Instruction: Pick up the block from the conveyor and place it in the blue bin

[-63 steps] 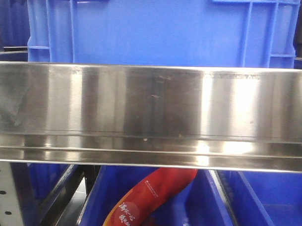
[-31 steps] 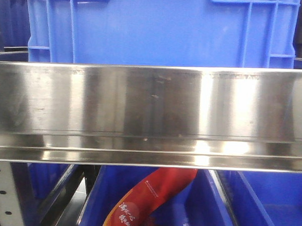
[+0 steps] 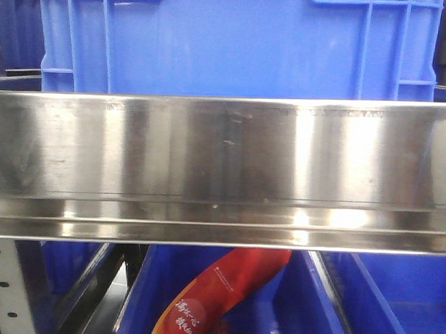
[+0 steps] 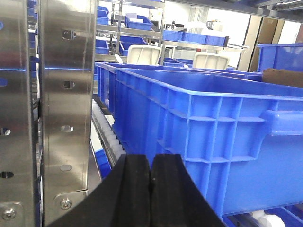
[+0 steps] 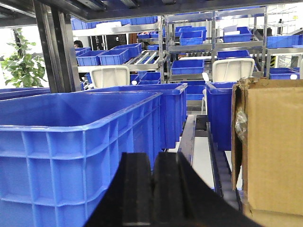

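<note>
Front view: a brushed steel rail (image 3: 223, 167) spans the whole middle of the frame. A large blue bin (image 3: 234, 46) rises behind it, cropped at the top. Bottom centre, a red packet (image 3: 218, 299) with white lettering lies partly hidden below the rail. No block or conveyor belt can be made out.

Left wrist view: the left end effector (image 4: 150, 187), bottom centre, is clenched, black fingers pressed together on nothing. A blue crate (image 4: 208, 142) fills the right; a perforated steel upright (image 4: 64, 109) stands left.

Right wrist view: the right end effector (image 5: 151, 189) is likewise clenched and empty. A blue tub (image 5: 75, 151) sits at left, a cardboard box (image 5: 272, 146) cut off at right.
</note>
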Robot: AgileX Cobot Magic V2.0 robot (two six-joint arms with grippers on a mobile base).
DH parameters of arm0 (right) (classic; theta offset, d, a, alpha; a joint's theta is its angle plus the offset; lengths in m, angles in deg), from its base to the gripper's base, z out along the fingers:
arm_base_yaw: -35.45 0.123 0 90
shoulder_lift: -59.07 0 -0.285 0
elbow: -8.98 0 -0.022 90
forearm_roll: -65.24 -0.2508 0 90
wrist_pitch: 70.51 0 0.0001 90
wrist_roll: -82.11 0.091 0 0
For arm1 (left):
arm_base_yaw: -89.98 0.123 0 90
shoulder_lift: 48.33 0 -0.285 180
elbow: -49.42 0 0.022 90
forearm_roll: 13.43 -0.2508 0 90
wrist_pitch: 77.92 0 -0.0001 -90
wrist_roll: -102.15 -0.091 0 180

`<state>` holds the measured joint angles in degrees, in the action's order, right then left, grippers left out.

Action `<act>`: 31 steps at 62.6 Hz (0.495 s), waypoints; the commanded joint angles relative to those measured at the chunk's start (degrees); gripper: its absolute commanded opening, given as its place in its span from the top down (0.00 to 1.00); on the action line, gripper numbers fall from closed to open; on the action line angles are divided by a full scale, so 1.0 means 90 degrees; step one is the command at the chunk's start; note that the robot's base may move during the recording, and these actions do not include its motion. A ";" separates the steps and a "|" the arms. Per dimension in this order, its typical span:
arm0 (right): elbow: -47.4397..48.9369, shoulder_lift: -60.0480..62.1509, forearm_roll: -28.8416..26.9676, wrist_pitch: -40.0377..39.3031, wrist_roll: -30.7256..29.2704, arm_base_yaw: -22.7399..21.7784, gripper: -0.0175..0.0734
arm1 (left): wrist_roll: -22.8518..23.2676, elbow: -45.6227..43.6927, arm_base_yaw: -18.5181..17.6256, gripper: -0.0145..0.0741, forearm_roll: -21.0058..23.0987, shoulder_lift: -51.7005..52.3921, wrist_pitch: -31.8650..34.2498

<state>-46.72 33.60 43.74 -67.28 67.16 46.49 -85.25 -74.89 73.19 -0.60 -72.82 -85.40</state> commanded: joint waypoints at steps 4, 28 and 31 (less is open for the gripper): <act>-0.0046 0.0061 0.0041 -0.0145 -0.0026 -0.0034 0.99 | 0.0029 0.0009 0.0008 0.96 0.0043 0.0041 0.0093; -0.1154 0.0741 0.2191 -0.0105 0.1661 -0.0395 0.99 | 0.0029 0.0009 0.0008 0.96 0.0043 0.0041 0.0093; -0.1317 0.0894 0.2238 -0.0105 0.1731 -0.0490 0.99 | 0.0029 0.0009 0.0008 0.96 0.0043 0.0041 0.0093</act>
<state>-56.41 39.43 59.86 -67.28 79.02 43.64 -85.25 -74.89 73.23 -0.60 -72.82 -85.40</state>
